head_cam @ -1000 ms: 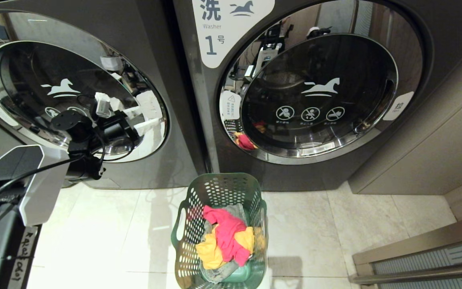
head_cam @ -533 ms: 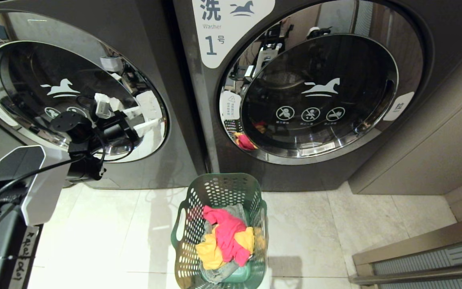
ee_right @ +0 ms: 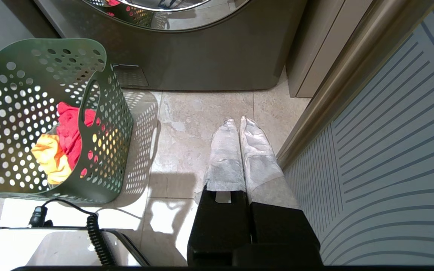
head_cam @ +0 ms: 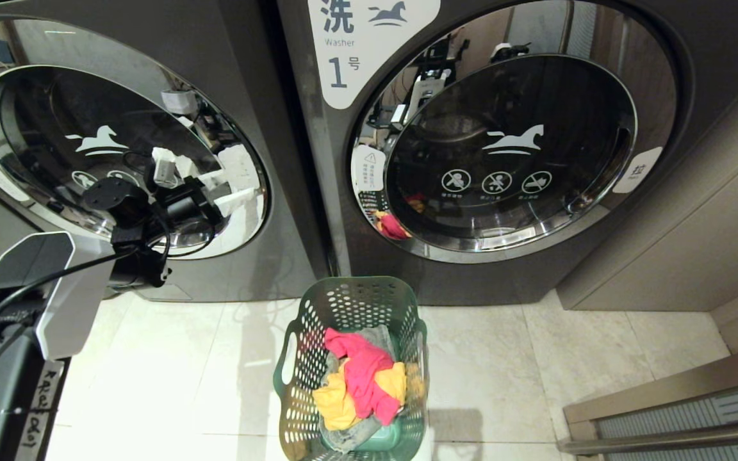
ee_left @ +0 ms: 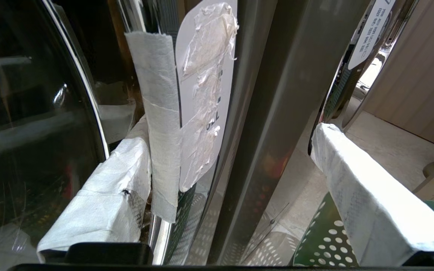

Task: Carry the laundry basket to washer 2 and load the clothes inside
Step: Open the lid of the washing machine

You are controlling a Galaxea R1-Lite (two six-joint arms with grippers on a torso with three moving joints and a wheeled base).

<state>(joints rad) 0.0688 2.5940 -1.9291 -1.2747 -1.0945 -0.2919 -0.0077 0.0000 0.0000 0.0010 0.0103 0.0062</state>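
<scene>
Currently: laundry basket (head_cam: 351, 371) on the floor, full of clothes (head_cam: 359, 384), near washer 1 (head_cam: 503, 147). Left end effector (head_cam: 215, 182) spread open at the door rim of the left-hand washer (head_cam: 113, 153), presumably washer 2; label unseen. Right end effector (ee_right: 239, 126) closed, empty. Door shut; loading not begun.

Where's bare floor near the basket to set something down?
Bare tile lies to the robot's right of the laundry basket, up to the cabinet, and to its left, before the left washer. Crowded there: the open left gripper at that door.
</scene>
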